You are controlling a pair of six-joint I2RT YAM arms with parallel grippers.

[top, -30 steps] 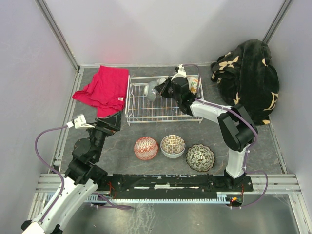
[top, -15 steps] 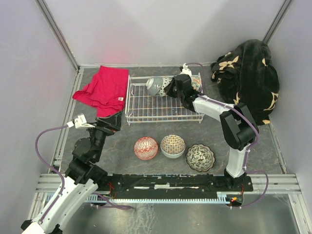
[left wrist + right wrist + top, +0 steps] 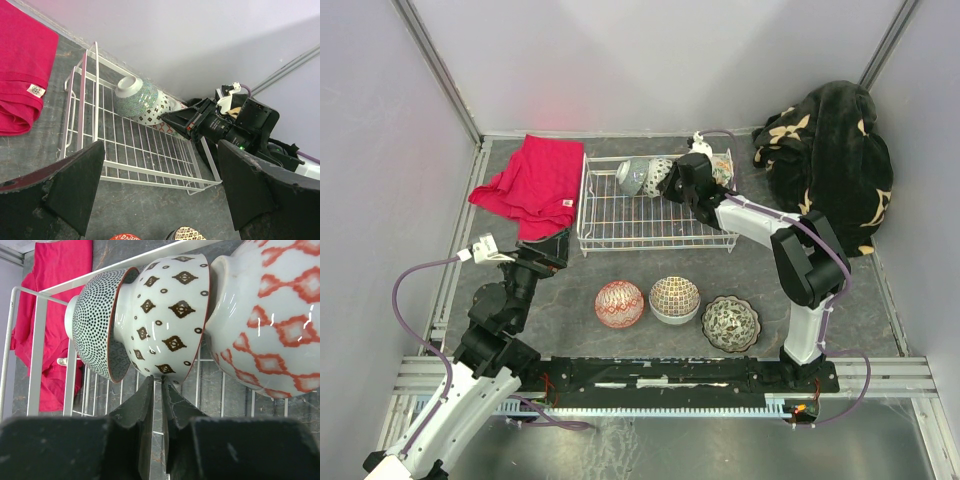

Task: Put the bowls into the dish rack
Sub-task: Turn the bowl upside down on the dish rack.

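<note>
Right wrist view showed the right tool [image 3: 159, 382] barely parted, gripping nothing, under the diamond-patterned bowl [image 3: 170, 315] set on edge along the dish rack's [image 3: 610, 215] far side. The left tool [image 3: 160, 185] was spread. Placing looked unfinished; next, probably adjusting the bowls in the dish rack.

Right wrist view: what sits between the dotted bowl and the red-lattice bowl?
A brown-diamond bowl, against the dotted bowl and the red-lattice bowl; right wrist view shows it.

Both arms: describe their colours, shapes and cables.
The left arm and right arm have white links and black joints, each with a purple cable. The left gripper has broad, matte black, wedge-shaped fingers. The right gripper is black, tapering to thin tips.
</note>
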